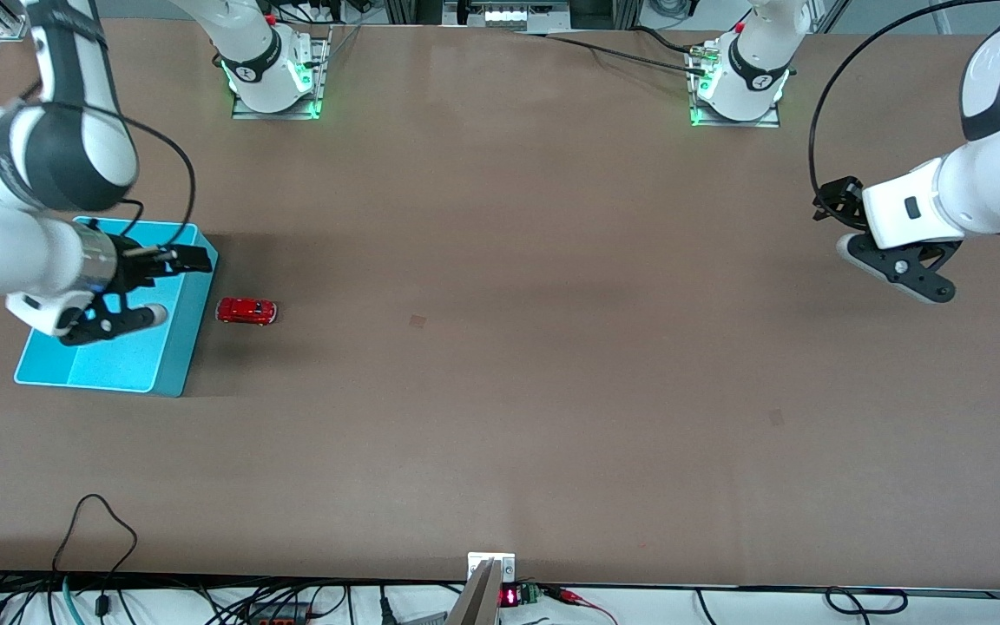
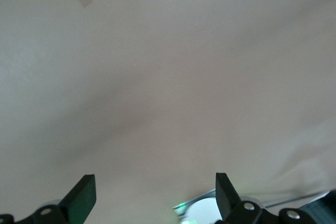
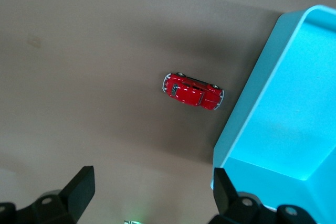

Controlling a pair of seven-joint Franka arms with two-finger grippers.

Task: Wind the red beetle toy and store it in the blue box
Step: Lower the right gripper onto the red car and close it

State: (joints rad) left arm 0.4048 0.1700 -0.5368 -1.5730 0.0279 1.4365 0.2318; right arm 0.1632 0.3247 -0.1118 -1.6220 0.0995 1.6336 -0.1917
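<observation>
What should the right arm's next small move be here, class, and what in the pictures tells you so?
Probably shift the right gripper sideways off the blue box and lower it over the red beetle toy. The toy lies on the table just beside the box, ungrasped; the gripper hangs open over the box. The left gripper waits open over the table's left-arm end.

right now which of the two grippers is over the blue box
The right gripper: it hangs over the blue box, jaws open, beside the red beetle toy. The left gripper waits over bare table at the left arm's end.
</observation>
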